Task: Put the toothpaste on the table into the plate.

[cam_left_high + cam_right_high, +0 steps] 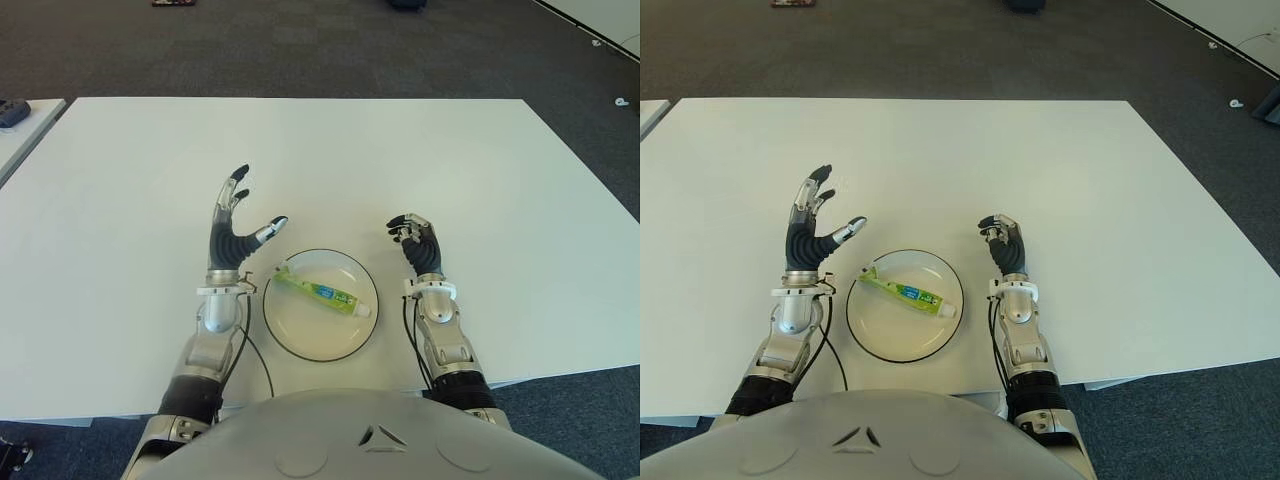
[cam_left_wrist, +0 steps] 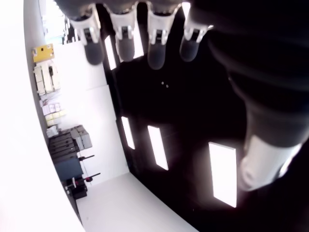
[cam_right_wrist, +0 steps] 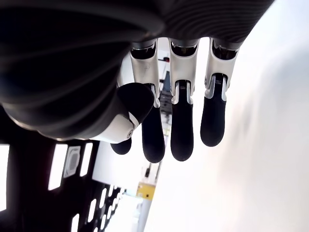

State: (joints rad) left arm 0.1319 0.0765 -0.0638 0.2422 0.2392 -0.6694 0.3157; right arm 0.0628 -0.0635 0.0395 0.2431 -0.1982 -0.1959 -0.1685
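Note:
A green and white toothpaste tube lies slantwise inside the round white plate, cap end toward the right. The plate stands on the white table near its front edge, between my two hands. My left hand is held up just left of the plate, fingers spread and thumb pointing toward the rim, holding nothing. My right hand shows just right of the plate with its fingers curled in and nothing in them.
The table stretches wide behind and to both sides of the plate. Dark carpet surrounds it. A second table's corner with a dark object shows at the far left, and another white surface at the top right.

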